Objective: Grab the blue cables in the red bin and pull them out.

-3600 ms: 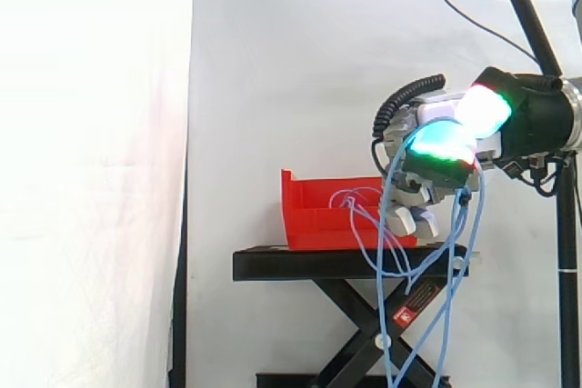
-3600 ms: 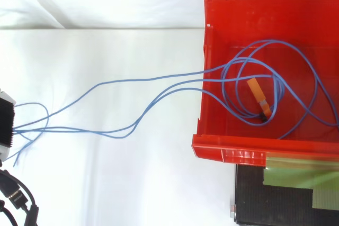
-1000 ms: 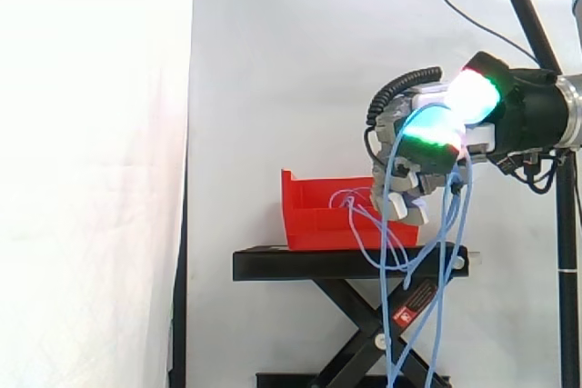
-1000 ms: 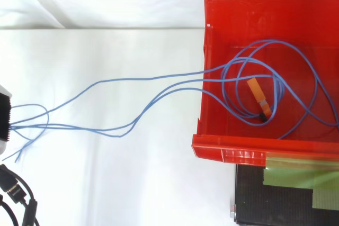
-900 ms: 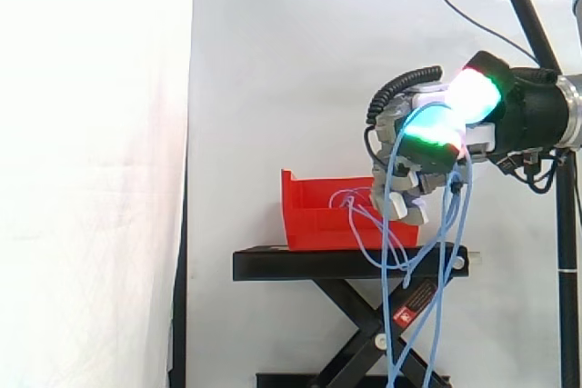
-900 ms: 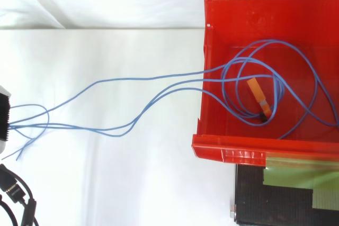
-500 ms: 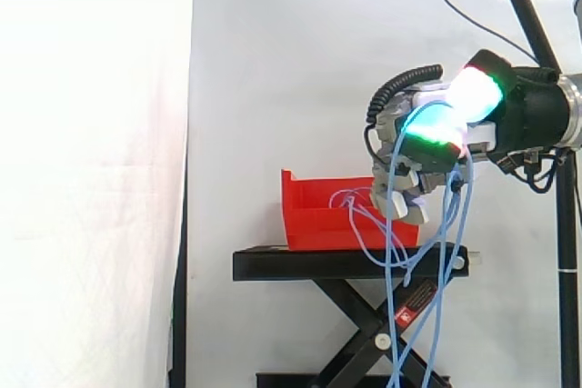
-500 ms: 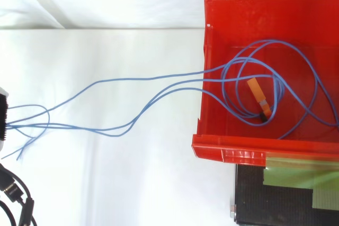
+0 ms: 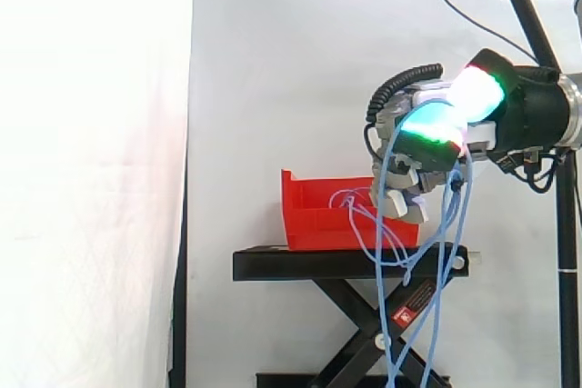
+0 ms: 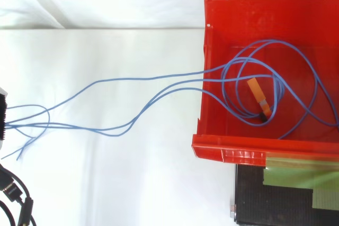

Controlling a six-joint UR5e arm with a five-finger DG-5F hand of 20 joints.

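White curtain (image 9: 273, 61) hangs behind a black stand (image 9: 300, 263). On the stand's flat top, near its middle, sits a red bin (image 9: 318, 215).

Seen from the side, the robot hand (image 9: 427, 147) hovers in front of the bin's right end, well clear of the rim. Its fingers are mostly open, with blue cables (image 10: 159, 78) hanging from the hand, and its fingertips (image 9: 435, 124) glow cyan and green. Below the hand, loose cable ends hang down past the stand's right edge.

From above, three strands leave the bin over its left wall and run across to the hand. The rest lies looped on the bin floor around a small orange piece with a dark end (image 10: 258, 98).
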